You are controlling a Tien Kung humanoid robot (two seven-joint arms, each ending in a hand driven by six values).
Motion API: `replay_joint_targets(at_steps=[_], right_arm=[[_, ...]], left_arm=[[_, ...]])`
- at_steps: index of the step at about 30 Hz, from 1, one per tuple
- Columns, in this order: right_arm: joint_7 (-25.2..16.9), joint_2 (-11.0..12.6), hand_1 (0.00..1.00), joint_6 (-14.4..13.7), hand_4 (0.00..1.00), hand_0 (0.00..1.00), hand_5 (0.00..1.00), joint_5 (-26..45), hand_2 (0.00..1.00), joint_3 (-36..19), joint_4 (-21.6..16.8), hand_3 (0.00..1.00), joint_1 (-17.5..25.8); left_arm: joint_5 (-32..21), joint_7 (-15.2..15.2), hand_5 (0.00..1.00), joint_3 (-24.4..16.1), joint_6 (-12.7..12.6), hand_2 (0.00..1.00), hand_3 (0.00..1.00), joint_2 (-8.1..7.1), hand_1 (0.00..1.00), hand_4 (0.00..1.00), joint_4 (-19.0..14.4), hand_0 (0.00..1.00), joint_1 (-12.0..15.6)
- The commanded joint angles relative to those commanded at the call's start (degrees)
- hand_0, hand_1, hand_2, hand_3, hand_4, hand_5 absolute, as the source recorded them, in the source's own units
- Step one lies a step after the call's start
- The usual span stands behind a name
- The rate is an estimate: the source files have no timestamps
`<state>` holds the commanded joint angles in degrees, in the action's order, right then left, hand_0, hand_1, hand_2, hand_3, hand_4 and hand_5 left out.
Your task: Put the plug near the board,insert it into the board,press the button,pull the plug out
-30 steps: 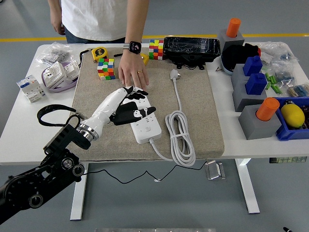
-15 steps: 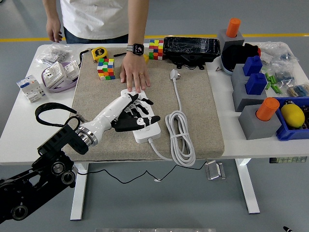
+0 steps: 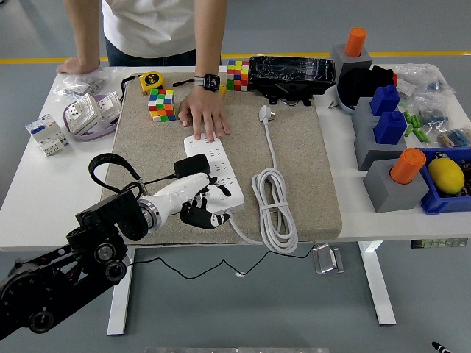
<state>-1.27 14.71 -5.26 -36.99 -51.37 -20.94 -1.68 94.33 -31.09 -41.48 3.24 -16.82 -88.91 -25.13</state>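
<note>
Logged left hand low at near end of board, fingers curled, nothing gripped. Logged plug in board, right beside hand. Noted person's hand pinning board's far end. Judged best: to uncurl and take plug by its body, not by cable.

I see the white power strip lying flat and slanted on the tan mat. The white plug lies unplugged beyond the strip's far right, its cord coiled just right of it.
</note>
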Motion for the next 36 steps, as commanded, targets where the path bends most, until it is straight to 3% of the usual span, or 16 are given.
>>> replay_joint_targets(at_steps=[5, 25, 36], right_arm=[[-0.01, 0.00, 0.633, 0.01, 0.939, 0.595, 0.476, 0.02, 0.625, 0.08, 0.00, 0.550, 0.00], [-0.04, 0.13, 0.633, 0.02, 0.940, 0.595, 0.476, 0.06, 0.625, 0.44, -0.07, 0.550, 0.06], [-0.02, 0.19, 0.633, 0.03, 0.940, 0.594, 0.476, 0.01, 0.625, 0.51, -0.13, 0.550, -0.05]], left_arm=[[0.99, -0.97, 0.122, 0.08, 0.41, 0.148, 0.784, 0.57, 0.072, 0.612, 2.90, 0.062, -0.26], [-0.54, 0.18, 0.114, 1.33, -0.02, 0.148, 0.784, 1.46, 0.071, 0.617, 4.76, 0.063, -0.81], [-0.26, 0.19, 0.120, 2.14, -0.04, 0.147, 0.781, 2.22, 0.070, 0.615, 7.64, 0.062, -1.98]])
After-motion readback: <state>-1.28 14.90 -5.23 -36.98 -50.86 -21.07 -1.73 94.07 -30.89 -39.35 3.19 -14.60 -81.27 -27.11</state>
